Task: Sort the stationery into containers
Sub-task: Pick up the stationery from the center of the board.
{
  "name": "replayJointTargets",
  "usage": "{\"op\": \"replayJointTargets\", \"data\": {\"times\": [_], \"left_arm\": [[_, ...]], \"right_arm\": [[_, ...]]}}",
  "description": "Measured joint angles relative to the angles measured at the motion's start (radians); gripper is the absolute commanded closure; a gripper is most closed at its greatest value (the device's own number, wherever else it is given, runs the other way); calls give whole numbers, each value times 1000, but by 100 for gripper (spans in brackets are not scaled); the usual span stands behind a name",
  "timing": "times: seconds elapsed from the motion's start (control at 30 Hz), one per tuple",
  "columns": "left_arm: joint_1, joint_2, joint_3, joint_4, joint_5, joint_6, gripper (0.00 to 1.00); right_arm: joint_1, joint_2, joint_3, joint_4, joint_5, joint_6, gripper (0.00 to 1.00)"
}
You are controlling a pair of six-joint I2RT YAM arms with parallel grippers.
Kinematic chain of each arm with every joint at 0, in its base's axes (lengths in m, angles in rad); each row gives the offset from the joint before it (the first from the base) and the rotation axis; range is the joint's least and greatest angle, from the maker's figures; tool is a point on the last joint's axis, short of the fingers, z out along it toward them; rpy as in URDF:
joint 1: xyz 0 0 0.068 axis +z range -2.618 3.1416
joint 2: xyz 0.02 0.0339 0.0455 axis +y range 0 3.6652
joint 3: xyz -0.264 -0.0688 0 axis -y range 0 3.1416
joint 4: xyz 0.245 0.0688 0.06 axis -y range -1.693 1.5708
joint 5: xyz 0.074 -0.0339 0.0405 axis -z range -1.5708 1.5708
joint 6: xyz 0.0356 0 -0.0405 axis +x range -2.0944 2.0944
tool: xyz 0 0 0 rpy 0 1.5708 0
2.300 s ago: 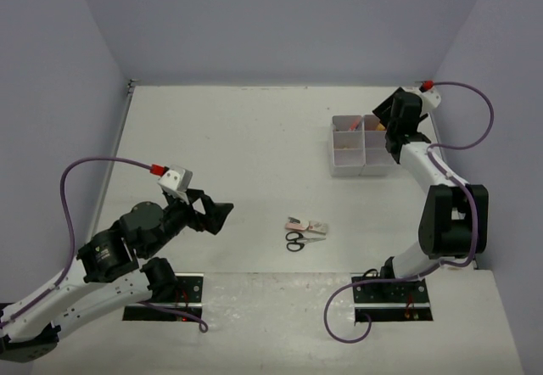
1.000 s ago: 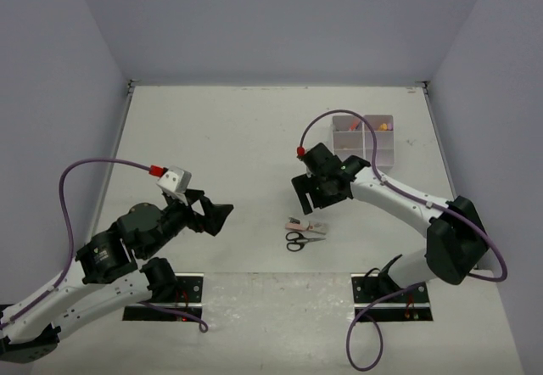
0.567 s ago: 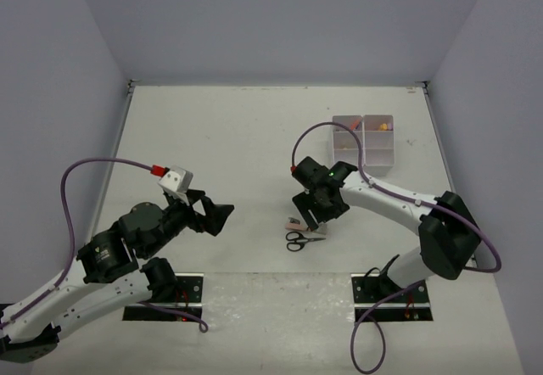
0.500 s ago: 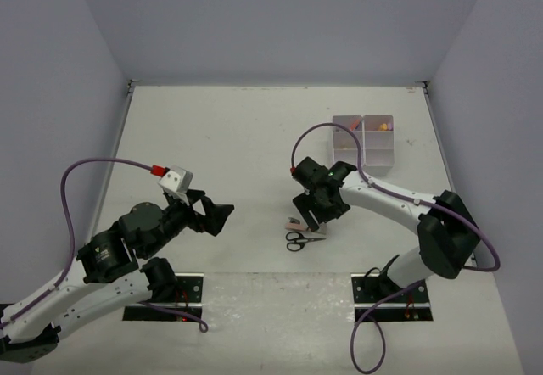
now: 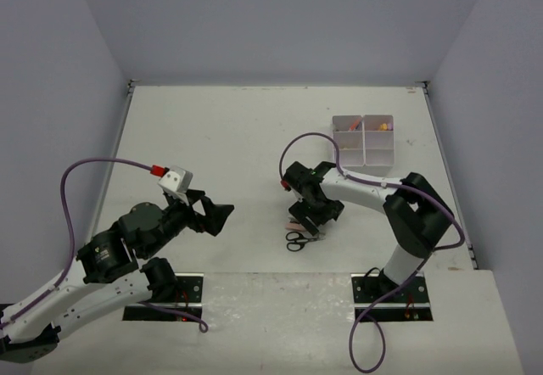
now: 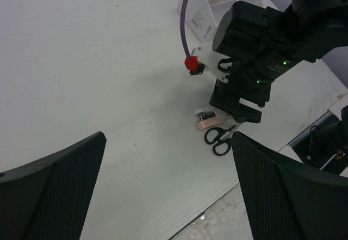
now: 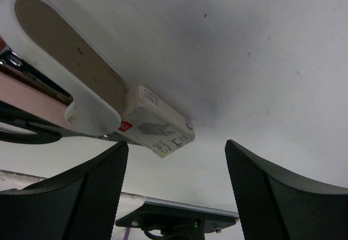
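Seen from above, my right gripper (image 5: 312,215) has swung away from the box (image 5: 365,161) and come down just beside the scissors (image 5: 294,240). My left gripper (image 5: 219,215) hangs spread wide, holding nothing. From the left wrist, the right one stands over a pink piece (image 6: 208,122). At the right wrist, my fingers are parted with a white eraser (image 7: 155,127) between them, not yet pinched; I judge the next pick is starting.

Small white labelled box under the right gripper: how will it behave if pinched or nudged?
The small white box looks stiff and probably light: tiny, sharp-edged, printed label. It lies flat on the table, so it should slide, not roll. It seems to touch the white stapler-like item, so a nudge may shift both.
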Motion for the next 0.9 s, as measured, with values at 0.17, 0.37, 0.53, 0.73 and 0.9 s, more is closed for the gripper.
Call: {"op": "replayJointTargets", "data": {"times": [0.17,0.37,0.53,0.73,0.9], "left_arm": [[0,-2,0,0,0,0,0],[0,-3,0,0,0,0,0],[0,-6,0,0,0,0,0],[0,-6,0,0,0,0,0],[0,-8,0,0,0,0,0]], "right_arm": [[0,46,15,33,-13,-35,36],[0,49,30,57,-64,-69,71],[2,56,34,56,-76,-78,66],[3,67,34,57,-80,-78,65],[4,85,35,54,-79,-73,80]]}}
